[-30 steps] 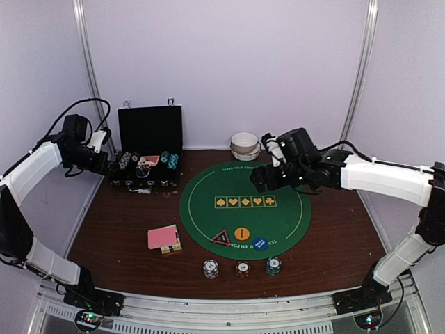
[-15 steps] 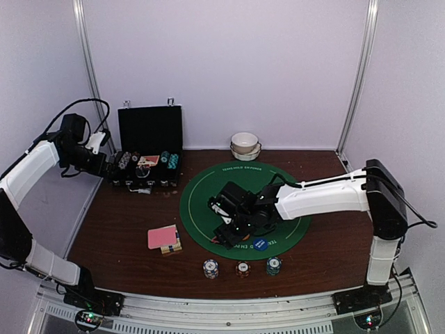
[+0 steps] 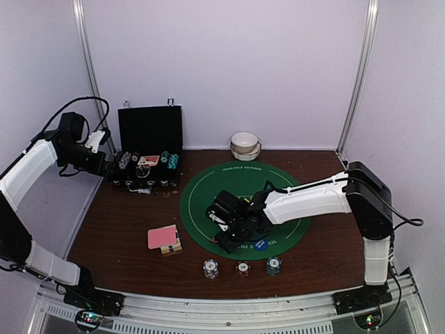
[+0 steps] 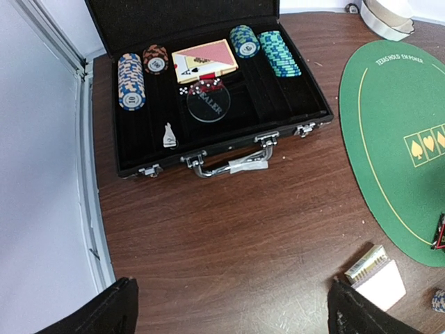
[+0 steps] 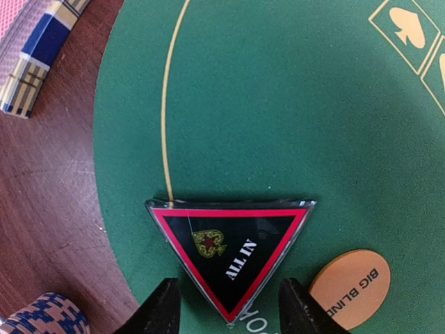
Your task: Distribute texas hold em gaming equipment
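Where the red triangular marker [image 5: 229, 254] lies flat on the green mat [image 5: 278, 104], beside the orange button [image 5: 351, 285], its lower tip is flanked by the right gripper [image 5: 229, 306], jaws apart and clear of it. 3 chip stacks [image 3: 243, 268] are seen just off the mat's near edge. The left gripper [image 4: 229, 313] is held over the table near the black case [image 4: 278, 101], jaws spread wide.

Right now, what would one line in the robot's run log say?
right fingers: open, astride ALL IN triangle on green mat | left fingers: open, empty, above table near black case
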Controlling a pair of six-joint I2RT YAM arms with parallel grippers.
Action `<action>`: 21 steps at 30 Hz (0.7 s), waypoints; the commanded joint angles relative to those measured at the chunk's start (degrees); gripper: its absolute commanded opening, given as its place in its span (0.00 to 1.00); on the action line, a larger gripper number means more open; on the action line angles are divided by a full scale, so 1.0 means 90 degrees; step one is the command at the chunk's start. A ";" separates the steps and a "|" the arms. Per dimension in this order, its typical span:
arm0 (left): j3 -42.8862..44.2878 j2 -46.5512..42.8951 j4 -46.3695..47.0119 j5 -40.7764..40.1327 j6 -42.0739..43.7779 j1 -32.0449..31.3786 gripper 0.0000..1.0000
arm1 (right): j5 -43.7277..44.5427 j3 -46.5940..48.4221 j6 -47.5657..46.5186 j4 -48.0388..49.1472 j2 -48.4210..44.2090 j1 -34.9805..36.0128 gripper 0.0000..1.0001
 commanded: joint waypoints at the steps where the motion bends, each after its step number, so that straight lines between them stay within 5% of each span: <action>1: 0.0246 -0.0140 -0.0032 0.0099 0.0027 0.0049 0.98 | 0.0013 0.0177 0.0019 0.0011 0.0153 0.0033 0.45; 12: 0.0315 -0.0219 -0.0101 0.0155 0.0067 0.0050 0.98 | 0.0187 0.0357 0.0059 0.0025 0.0411 0.0028 0.21; 21: 0.0404 -0.0256 -0.0288 0.0280 0.0147 0.0044 0.98 | 0.0601 0.1296 0.0249 -0.0110 0.1012 -0.0103 0.11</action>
